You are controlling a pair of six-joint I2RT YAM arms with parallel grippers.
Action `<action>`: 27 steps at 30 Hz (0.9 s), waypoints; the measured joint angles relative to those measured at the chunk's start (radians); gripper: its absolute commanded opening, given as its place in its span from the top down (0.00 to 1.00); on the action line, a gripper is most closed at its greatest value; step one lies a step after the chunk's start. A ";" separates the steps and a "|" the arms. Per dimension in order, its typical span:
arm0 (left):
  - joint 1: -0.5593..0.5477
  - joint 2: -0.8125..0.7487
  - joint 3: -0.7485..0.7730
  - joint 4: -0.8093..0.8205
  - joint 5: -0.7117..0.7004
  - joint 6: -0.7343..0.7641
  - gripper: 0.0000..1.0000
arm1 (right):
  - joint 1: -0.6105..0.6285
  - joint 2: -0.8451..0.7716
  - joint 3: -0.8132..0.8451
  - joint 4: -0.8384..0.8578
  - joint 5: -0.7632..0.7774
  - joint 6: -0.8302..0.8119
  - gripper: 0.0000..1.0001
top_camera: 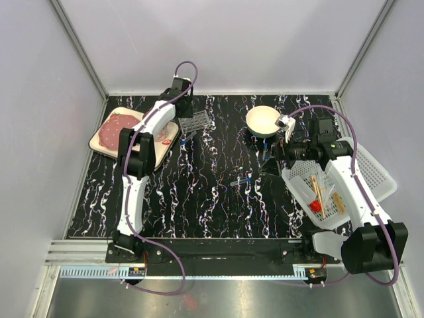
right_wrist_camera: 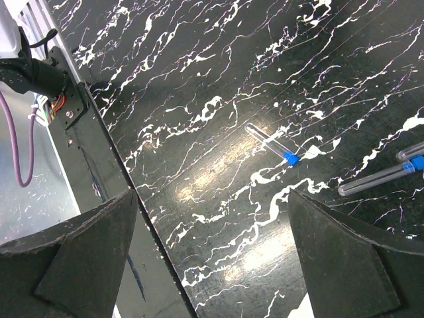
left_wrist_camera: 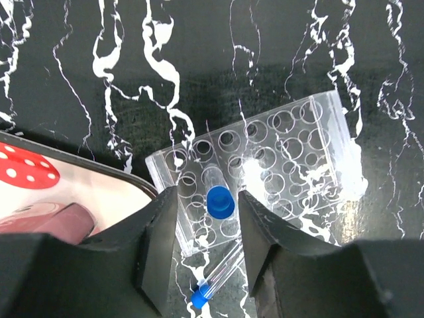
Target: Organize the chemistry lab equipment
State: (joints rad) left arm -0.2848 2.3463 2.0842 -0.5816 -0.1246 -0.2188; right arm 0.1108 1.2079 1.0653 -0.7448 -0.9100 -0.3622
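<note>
A clear tube rack (left_wrist_camera: 278,165) stands on the black marbled table, next to the dotted plate (top_camera: 106,142). One blue-capped tube (left_wrist_camera: 219,201) stands upright in it. My left gripper (left_wrist_camera: 207,199) is open above the rack, a finger on each side of that cap with a small gap on both. Another blue-capped tube (left_wrist_camera: 215,281) lies on the table by the rack. My right gripper (right_wrist_camera: 212,195) is wide open and empty above bare table; three tubes (right_wrist_camera: 271,144) lie beyond it. In the top view the left gripper (top_camera: 188,111) is over the rack (top_camera: 197,121) and the right gripper (top_camera: 270,161) is left of the white basket.
A white basket (top_camera: 371,169) at the right holds wooden sticks (top_camera: 321,192) and a small red piece (top_camera: 316,206). A cream bowl (top_camera: 264,120) stands behind the right gripper. The pink mug (left_wrist_camera: 46,218) lies on the dotted plate. Loose tubes (top_camera: 242,180) lie mid-table.
</note>
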 measured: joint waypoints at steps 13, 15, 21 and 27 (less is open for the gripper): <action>0.000 -0.345 -0.250 0.035 0.049 -0.048 0.09 | 0.014 0.067 0.069 -0.154 -0.057 -0.238 0.00; 0.000 -0.441 -0.298 0.052 0.064 -0.055 0.03 | 0.033 0.097 0.094 -0.225 -0.072 -0.371 0.00; 0.010 -0.779 -0.537 0.134 0.091 -0.089 0.01 | 0.132 0.145 0.106 -0.362 -0.014 -0.703 0.00; 0.131 -1.098 -0.861 0.156 0.213 -0.164 0.01 | 0.294 0.240 0.148 -0.323 0.180 -0.750 0.02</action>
State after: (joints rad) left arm -0.1539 1.2484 1.2232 -0.4252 0.0887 -0.3824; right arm 0.4053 1.4483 1.2137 -1.0683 -0.7303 -1.1118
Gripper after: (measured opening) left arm 0.984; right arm 0.993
